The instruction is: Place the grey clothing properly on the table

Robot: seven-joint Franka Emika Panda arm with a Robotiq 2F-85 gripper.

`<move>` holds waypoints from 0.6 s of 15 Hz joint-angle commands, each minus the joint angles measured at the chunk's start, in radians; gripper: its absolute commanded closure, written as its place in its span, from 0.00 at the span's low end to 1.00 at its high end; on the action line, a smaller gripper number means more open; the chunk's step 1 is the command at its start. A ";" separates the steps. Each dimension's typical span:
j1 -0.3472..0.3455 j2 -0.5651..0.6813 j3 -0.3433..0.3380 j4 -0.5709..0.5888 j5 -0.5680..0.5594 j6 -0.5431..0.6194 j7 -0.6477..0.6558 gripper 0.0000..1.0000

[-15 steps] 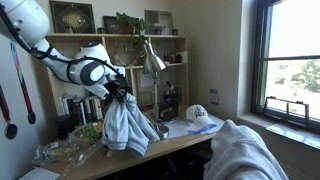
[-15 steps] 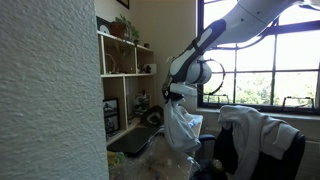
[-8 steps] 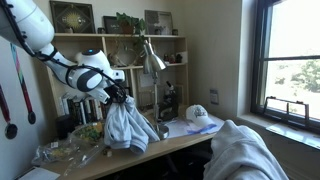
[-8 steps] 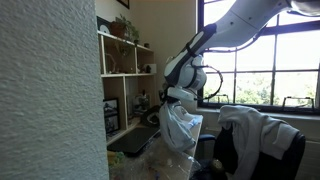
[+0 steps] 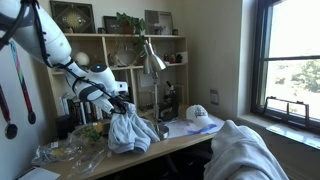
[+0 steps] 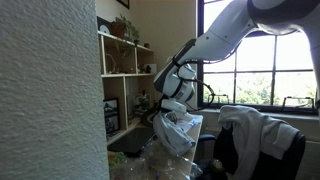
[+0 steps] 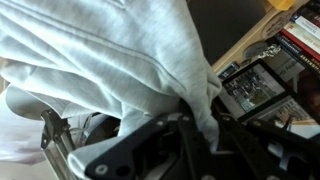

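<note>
The grey clothing hangs in a bunched fold from my gripper, its lower part resting on the wooden table. It also shows in the other exterior view, drooping below the gripper. In the wrist view the pale cloth fills most of the frame and a strip of it is pinched between the dark fingers of my gripper. The jaws are shut on the cloth.
A desk lamp, a white cap and a shelf of books stand at the back of the table. A clear plastic bag lies beside the cloth. A chair draped in white fabric stands in front.
My arm has lowered and moved slightly toward the shelf. The grey clothing has come down with it and now bunches onto the table.
</note>
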 commanded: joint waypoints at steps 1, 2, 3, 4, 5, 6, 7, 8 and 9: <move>-0.037 0.083 0.028 0.073 0.024 0.023 -0.044 0.53; -0.027 0.087 0.009 0.069 0.006 0.024 -0.021 0.45; -0.009 0.085 -0.019 0.057 -0.013 0.031 0.009 0.38; 0.012 0.077 -0.051 0.042 -0.036 0.031 0.034 0.30; 0.029 0.065 -0.078 0.026 -0.057 0.020 0.052 0.23; 0.046 0.056 -0.106 0.017 -0.076 0.008 0.064 0.16; 0.014 0.045 -0.091 -0.005 -0.186 0.007 0.156 0.08; 0.016 0.037 -0.107 -0.013 -0.234 -0.005 0.186 0.01; 0.016 0.025 -0.119 -0.027 -0.297 -0.014 0.239 0.00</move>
